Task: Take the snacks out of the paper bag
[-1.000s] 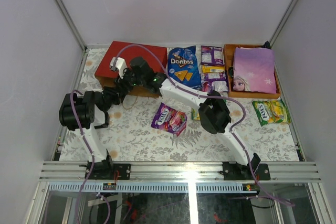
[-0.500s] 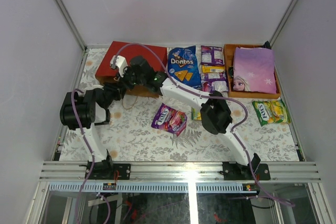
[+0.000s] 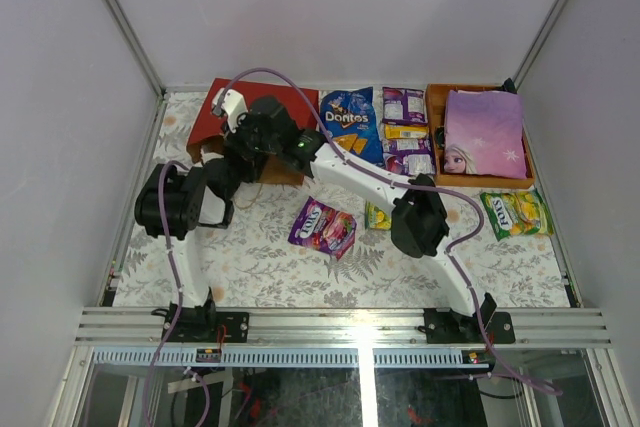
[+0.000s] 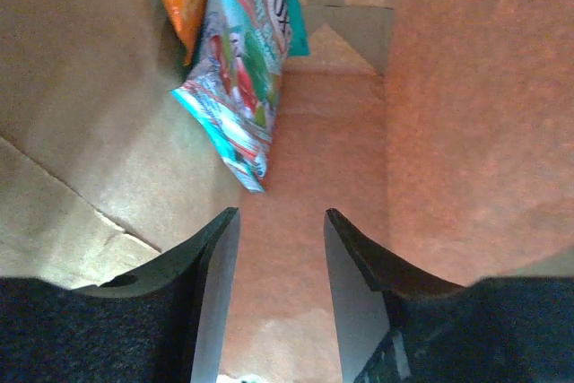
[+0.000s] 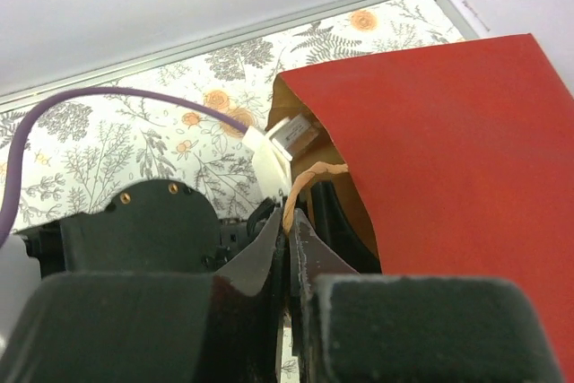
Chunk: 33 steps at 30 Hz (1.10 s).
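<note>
Red paper carrier bag (image 3: pixel 203 130) lies at the far left of the floral-covered table (image 3: pixel 260 267). Left end effector (image 4: pixel 281 214) is inside it, jaws narrowly parted and empty; a teal glossy packet (image 4: pixel 247 69) lies just ahead against the brown kraft wall. Right end effector (image 5: pixel 289 221) is clamped on the thin tan cord handle (image 5: pixel 305 187). Blue Doritos bag (image 3: pixel 352 127) and purple packet (image 3: pixel 322 226) lie outside the bag

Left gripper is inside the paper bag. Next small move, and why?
Probably ease the left gripper forward onto the teal packet: its jaws stand open, the packet lies ahead, and the right gripper pinches the cord handle of the paper bag.
</note>
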{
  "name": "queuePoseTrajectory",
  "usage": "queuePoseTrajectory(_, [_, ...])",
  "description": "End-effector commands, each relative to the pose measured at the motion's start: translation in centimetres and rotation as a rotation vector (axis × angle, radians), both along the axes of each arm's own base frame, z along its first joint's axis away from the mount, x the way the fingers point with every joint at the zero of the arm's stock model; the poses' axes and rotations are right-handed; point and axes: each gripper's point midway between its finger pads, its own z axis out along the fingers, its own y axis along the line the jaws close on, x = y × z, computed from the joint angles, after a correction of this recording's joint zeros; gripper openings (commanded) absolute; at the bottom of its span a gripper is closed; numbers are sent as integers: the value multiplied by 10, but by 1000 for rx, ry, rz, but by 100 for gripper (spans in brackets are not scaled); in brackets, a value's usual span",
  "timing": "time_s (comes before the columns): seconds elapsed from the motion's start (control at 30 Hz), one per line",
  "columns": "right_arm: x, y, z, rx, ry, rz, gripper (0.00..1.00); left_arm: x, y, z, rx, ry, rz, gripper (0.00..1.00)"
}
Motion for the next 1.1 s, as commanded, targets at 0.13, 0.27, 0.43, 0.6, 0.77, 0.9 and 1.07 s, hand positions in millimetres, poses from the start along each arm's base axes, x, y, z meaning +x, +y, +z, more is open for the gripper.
queuePoseTrajectory(0.13, [-1,-10,74,104,-97,-48,0,23,-6,-22,84,67,107,45])
queuePoseTrajectory(0.27, [-3,-14,78,106,-108,-50,0,33,-8,-33,123,128,150,47])
queuePoseTrajectory(0.43, [-6,-20,80,106,-116,-53,0,41,-4,-47,177,198,214,48])
queuePoseTrajectory(0.6, [-9,-24,83,112,-125,-54,0,46,-7,-59,180,233,233,48])
queuePoseTrajectory(0.77, [-9,-27,86,116,-132,-56,0,58,-17,-69,185,262,239,48])
queuePoseTrajectory(0.9, [-11,-29,87,120,-134,-58,0,66,-22,-75,183,281,256,49])
queuePoseTrajectory(1.07, [-12,-31,86,118,-133,-58,0,76,-24,-78,180,283,267,44])
